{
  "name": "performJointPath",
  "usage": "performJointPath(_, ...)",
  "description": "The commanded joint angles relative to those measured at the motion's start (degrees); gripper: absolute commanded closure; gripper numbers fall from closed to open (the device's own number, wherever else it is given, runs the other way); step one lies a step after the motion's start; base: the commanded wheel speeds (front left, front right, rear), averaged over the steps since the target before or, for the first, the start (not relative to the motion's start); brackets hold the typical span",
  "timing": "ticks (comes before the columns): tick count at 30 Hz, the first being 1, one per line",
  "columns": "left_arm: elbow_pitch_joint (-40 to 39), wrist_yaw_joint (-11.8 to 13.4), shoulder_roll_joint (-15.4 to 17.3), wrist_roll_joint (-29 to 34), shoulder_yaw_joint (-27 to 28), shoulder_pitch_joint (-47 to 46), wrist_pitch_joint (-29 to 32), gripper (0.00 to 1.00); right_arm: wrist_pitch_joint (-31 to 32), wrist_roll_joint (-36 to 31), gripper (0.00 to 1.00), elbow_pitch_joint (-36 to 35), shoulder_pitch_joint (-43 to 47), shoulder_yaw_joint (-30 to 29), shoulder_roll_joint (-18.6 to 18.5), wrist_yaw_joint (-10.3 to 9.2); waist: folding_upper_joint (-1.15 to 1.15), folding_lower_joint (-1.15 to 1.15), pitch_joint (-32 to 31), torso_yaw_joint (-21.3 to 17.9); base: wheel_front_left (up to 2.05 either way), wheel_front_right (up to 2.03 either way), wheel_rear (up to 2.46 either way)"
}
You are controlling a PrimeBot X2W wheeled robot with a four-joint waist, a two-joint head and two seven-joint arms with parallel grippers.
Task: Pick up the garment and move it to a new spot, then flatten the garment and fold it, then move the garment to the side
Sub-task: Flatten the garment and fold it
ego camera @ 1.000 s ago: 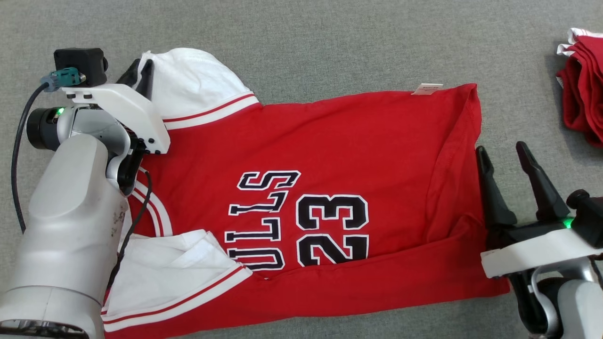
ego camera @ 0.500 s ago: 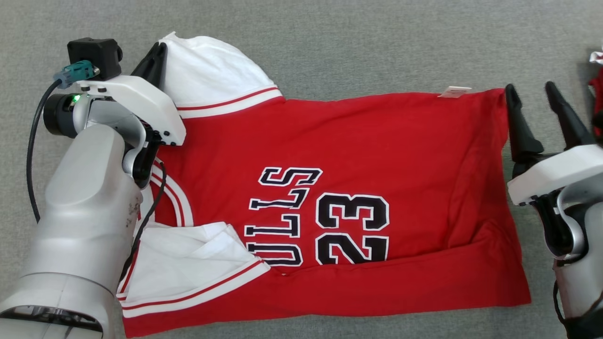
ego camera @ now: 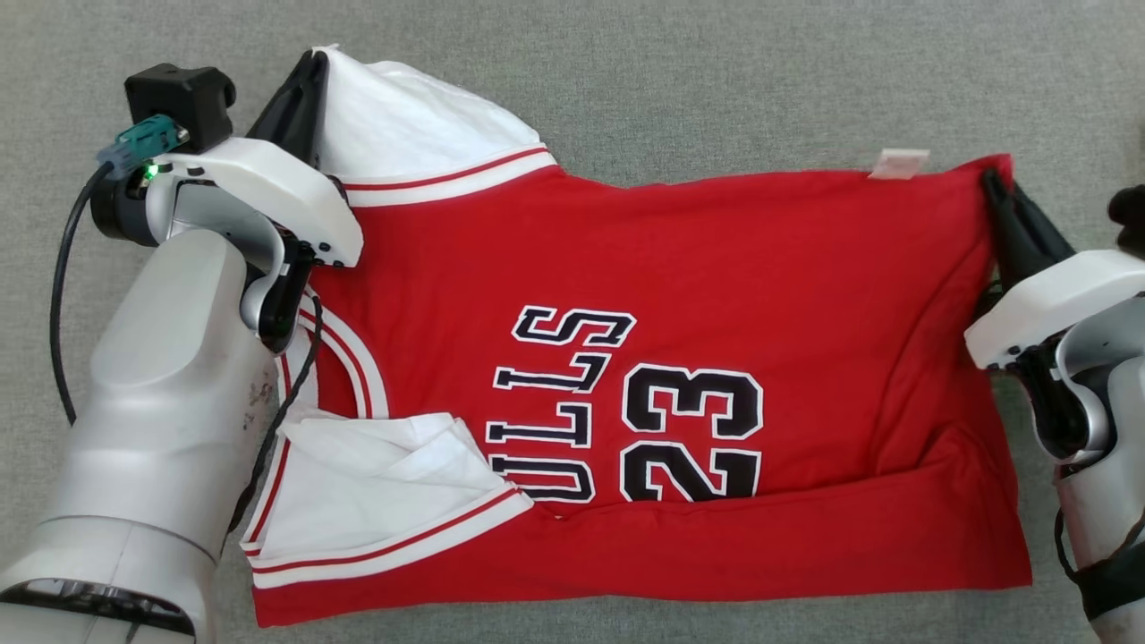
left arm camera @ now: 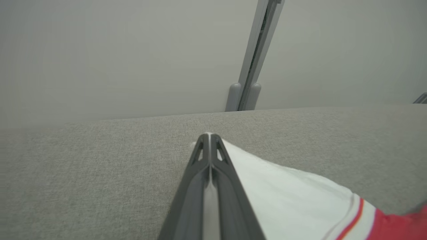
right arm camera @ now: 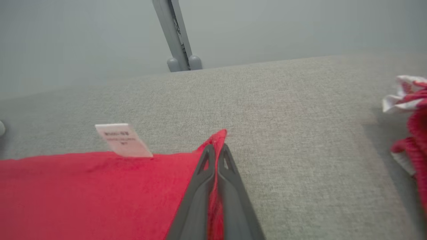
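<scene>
The red garment [ego camera: 716,268] lies spread on the grey bench [ego camera: 716,80]. The left jaws pinch its far white sleeve [ego camera: 420,125], the right jaws its far hem corner [right arm camera: 218,135]. For a clean fold, both should lift together, keeping that edge taut.

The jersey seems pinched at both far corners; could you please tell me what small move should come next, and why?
Probably lift both corners together a little and draw them toward the near edge. The left claw is shut on the white sleeve and the right claw on a hem corner of the jersey, so the fold can begin.
</scene>
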Motion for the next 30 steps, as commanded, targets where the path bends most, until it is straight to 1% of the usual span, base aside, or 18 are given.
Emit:
performJointPath(1, -1.2, 0.0, 1.0, -0.3, 0.0, 1.0, -1.2, 1.0, -1.7, 0.9, 1.0, -0.9, -0.9, -0.3, -0.7, -0.02, 0.0, 0.0, -0.6, 0.0, 0.0, 0.0, 0.0)
performJointPath(3, -2.1, 0.0, 1.3, -0.5, 0.1, 1.3, -1.8, 1.0, -2.6, 0.7, 1.0, -1.6, -0.9, -0.4, -1.2, -0.02, 0.0, 0.0, -0.9, 0.1, 0.0, 0.0, 0.0)
performJointPath(6, -5.7, 0.3, 2.4, 0.6, 0.0, 2.6, -2.9, 1.0, -4.9, 1.3, 1.0, -4.2, 0.1, -1.2, -1.6, -0.03, 0.0, 0.0, -1.7, 0.5, 0.0, 0.0, 0.0)
performJointPath(7, -7.1, 0.4, 2.3, 0.8, -0.3, 3.5, -3.1, 1.0, -5.3, 1.6, 1.0, -5.1, 0.6, -1.7, -1.8, -0.03, 0.0, 0.0, -2.0, 0.7, 0.0, 0.0, 0.0)
performJointPath(13, -17.9, 2.4, 4.0, 1.8, 1.1, 9.8, -3.6, 1.0, -5.2, 4.2, 1.0, -8.9, 4.4, -3.3, -0.9, -0.02, 0.0, 0.0, -3.5, 1.1, 0.0, 0.0, 0.0)
performJointPath(16, -24.3, 3.3, 5.1, 2.0, 1.5, 14.7, -3.6, 1.0, -5.0, 6.5, 1.0, -10.6, 6.8, -3.6, -0.5, -0.02, 0.0, 0.0, -4.1, 1.2, 0.0, 0.0, 0.0)
performJointPath(19, -31.3, 4.8, 6.1, 2.0, 2.3, 20.5, -3.6, 1.0, -5.3, 8.1, 1.0, -12.5, 9.4, -3.6, -0.3, -0.02, 0.0, 0.0, -4.6, 1.2, 0.0, 0.0, 0.0)
performJointPath(21, -36.0, 6.0, 6.8, 2.0, 2.6, 25.3, -3.6, 1.0, -6.0, 6.8, 1.0, -14.1, 11.5, -2.5, -1.7, -0.02, 0.0, 0.0, -5.0, 1.3, 0.0, 0.0, 0.0)
performJointPath(25, -43.5, 8.2, 8.0, 1.6, 2.4, 34.6, -2.3, 1.0, -8.8, 3.5, 1.0, -16.6, 16.2, -0.5, -2.8, -0.02, 0.0, 0.0, -5.6, 1.4, 0.0, 0.0, 0.0)
performJointPath(30, -48.9, 10.7, 8.2, -0.3, 2.1, 44.3, 0.6, 1.0, -9.6, 3.1, 1.0, -18.3, 22.1, -0.8, -1.5, -0.02, 0.0, 0.0, -6.4, 1.4, 0.0, 0.0, 0.0)
